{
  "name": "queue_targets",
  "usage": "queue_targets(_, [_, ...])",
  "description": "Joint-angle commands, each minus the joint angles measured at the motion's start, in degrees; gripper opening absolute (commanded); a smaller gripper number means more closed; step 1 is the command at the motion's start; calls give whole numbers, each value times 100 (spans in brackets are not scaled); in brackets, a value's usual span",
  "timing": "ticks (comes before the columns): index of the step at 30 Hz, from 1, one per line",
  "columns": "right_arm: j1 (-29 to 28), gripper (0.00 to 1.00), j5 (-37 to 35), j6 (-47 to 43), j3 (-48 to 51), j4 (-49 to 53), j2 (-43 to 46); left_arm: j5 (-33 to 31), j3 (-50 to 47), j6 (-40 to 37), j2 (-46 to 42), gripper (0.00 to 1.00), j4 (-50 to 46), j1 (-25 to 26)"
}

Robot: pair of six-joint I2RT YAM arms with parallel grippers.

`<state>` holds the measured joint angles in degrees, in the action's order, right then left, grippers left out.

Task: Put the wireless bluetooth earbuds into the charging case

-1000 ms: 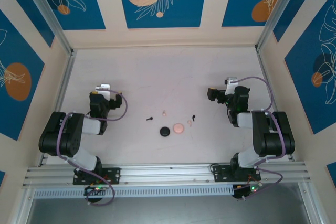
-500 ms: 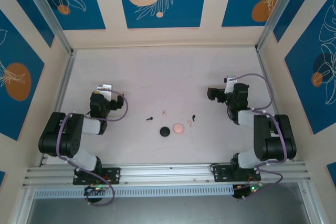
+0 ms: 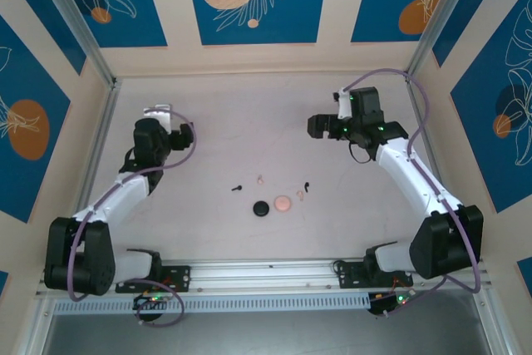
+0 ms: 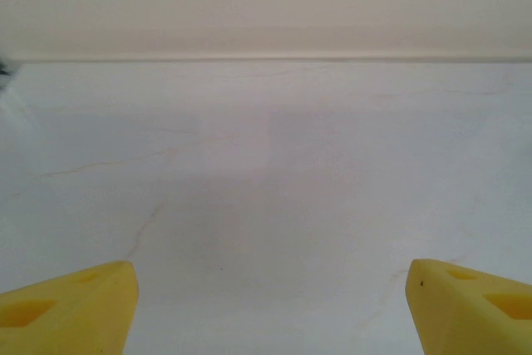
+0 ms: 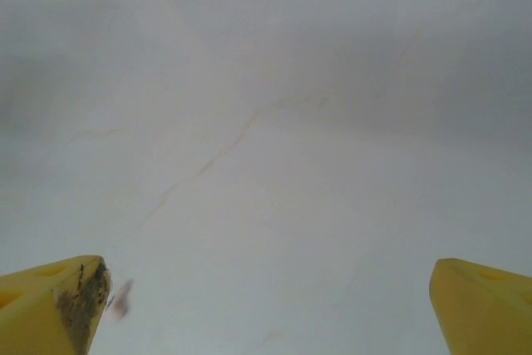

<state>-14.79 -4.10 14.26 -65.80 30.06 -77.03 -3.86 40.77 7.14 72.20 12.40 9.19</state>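
left hand (image 4: 270,288): arm extended left, fingers apart, empty
right hand (image 5: 270,288): upper right, released, empty
earbuds (image 3: 260,179): centre specks, indistinct

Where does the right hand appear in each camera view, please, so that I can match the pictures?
Top external: the right hand is upper right of centre, above the table.
Right wrist: its yellow fingertips sit in the two bottom corners, wide apart, with nothing between them.
Left wrist: this view looks past the left hand across the table to the back wall.
Shared landmark: the pale, faintly veined table.
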Motion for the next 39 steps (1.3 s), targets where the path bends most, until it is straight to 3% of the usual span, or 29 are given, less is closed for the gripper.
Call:
queue_targets(1, [-498,99,127,646,-399,1944,-333,68,559,377,-15,83,-1919,457])
queue_targets(7, [-1515,100,-125,1786,-662,2825,-898,-52,1245,644,285,80,-3663,1358])
queue_targets(14, [-2247,78,573,2673,-730,2882,-1660,187,1079,1180,654,72,-4439,1912])
queue_targets(19, [-2419,72,711,2908,-757,2855,-2146,142,793,1377,612,72,-4418,1981])
queue_targets(39, [-2529,71,820,2907,-943,2617,-3293,191,682,1474,567,72,-4431,1990])
